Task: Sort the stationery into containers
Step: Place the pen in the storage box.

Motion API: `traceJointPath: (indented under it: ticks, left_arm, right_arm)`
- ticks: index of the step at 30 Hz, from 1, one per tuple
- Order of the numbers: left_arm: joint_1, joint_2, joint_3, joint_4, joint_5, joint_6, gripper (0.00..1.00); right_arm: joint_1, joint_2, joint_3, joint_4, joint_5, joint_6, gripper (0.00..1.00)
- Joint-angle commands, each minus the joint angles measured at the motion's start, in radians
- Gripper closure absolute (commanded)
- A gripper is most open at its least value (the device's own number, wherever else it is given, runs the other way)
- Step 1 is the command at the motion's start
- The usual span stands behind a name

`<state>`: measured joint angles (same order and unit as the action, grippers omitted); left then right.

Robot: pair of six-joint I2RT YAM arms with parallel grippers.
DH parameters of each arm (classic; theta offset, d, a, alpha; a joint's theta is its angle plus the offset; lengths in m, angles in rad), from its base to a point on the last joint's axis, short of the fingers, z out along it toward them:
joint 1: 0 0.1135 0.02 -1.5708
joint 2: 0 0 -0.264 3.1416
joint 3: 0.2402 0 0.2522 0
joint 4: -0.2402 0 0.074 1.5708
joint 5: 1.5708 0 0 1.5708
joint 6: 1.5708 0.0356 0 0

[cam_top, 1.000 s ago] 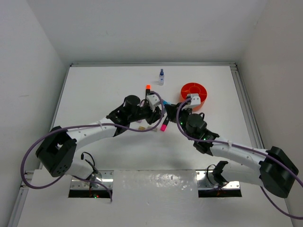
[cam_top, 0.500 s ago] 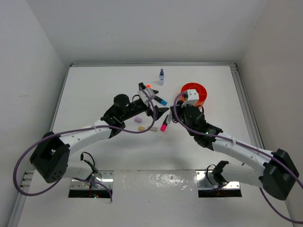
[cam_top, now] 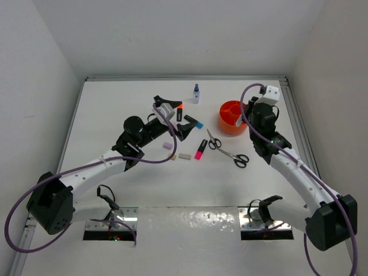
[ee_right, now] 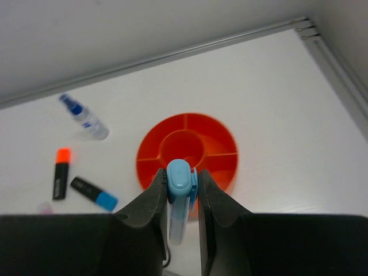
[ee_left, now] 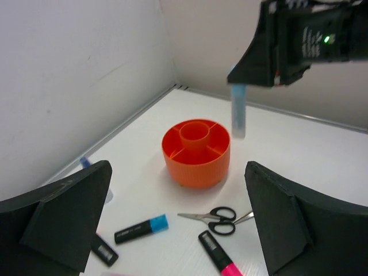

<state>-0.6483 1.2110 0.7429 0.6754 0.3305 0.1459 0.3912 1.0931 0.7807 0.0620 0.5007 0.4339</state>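
- The orange tub (ee_left: 195, 167) stands on the table (cam_top: 115, 115) towards its far right. It has a central cup with divided compartments fanning out around it.
- Wherever the views reach inside, the cup and compartments show only bare orange plastic. From my right wrist, the nearest part of the tub is hidden behind what I hold.
- My right gripper (ee_right: 181, 172) has its jaws clamped on a light blue marker (ee_left: 237, 112). It hangs upright above the tub near its right rim, apart from the plastic. Which compartment lies beneath it I cannot tell.
- My left gripper (cam_top: 173, 115) has its jaws spread wide with nothing between them. It sits left of the tub, well apart from it and facing it.
- Scissors (cam_top: 227, 150) lie flat on the table just in front of the tub.
- A pink-capped marker (cam_top: 200, 148) lies just left of the scissors.
- A blue-capped marker (ee_right: 95, 194) and an orange-capped marker (ee_right: 60, 175) lie near each other, left of the tub and close to my left gripper.
- A small bottle (ee_right: 83, 118) stands beyond those two, towards the far edge.
- Small erasers (cam_top: 184, 155) lie left of the pink-capped marker, near my left arm.
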Motion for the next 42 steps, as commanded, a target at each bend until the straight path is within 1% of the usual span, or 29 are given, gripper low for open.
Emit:
traceJointPath:
  ticks: [1, 4, 5, 7, 8, 10, 13, 26, 29, 38, 39, 40, 42]
  left_arm:
    - [0.025, -0.037, -0.028, -0.017, -0.077, -0.008, 0.0]
    - [0.041, -0.036, -0.033, -0.072, -0.206, -0.061, 0.0]
    - [0.044, -0.034, -0.036, -0.088, -0.278, -0.074, 0.0]
    - [0.056, -0.033, -0.043, -0.126, -0.326, -0.107, 0.0]
    - [0.059, -0.033, -0.048, -0.137, -0.361, -0.114, 0.0]
    - [0.068, -0.033, -0.057, -0.166, -0.36, -0.123, 0.0]
    - [0.078, -0.034, -0.071, -0.194, -0.349, -0.135, 0.0]
    - [0.111, -0.037, -0.091, -0.171, -0.349, -0.135, 0.0]
    - [0.114, -0.039, -0.094, -0.169, -0.349, -0.132, 0.0]
    - [0.116, -0.036, -0.091, -0.168, -0.347, -0.121, 0.0]
    - [0.116, -0.037, -0.091, -0.168, -0.347, -0.12, 0.0]
    - [0.116, -0.034, -0.089, -0.168, -0.344, -0.12, 0.0]
    - [0.116, -0.033, -0.086, -0.168, -0.34, -0.118, 0.0]
  right_arm:
    - [-0.072, 0.02, 0.032, 0.03, 0.1, 0.015, 1.0]
    - [-0.107, 0.068, 0.04, 0.058, 0.179, 0.049, 1.0]
    - [-0.11, 0.08, 0.045, 0.077, 0.197, 0.061, 1.0]
    - [-0.12, 0.115, 0.042, 0.114, 0.211, 0.074, 1.0]
    - [-0.121, 0.129, 0.04, 0.158, 0.216, 0.075, 1.0]
    - [-0.124, 0.172, 0.052, 0.185, 0.207, 0.077, 1.0]
    - [-0.124, 0.233, 0.092, 0.177, 0.199, 0.083, 1.0]
    - [-0.146, 0.378, 0.058, 0.292, 0.289, 0.141, 1.0]
    - [-0.141, 0.393, 0.045, 0.328, 0.28, 0.144, 1.0]
    - [-0.118, 0.426, 0.025, 0.351, 0.274, 0.143, 1.0]
    - [-0.117, 0.424, 0.023, 0.348, 0.274, 0.138, 0.95]
    - [-0.117, 0.413, 0.019, 0.348, 0.271, 0.135, 0.8]
    - [-0.111, 0.4, 0.009, 0.361, 0.25, 0.111, 0.66]
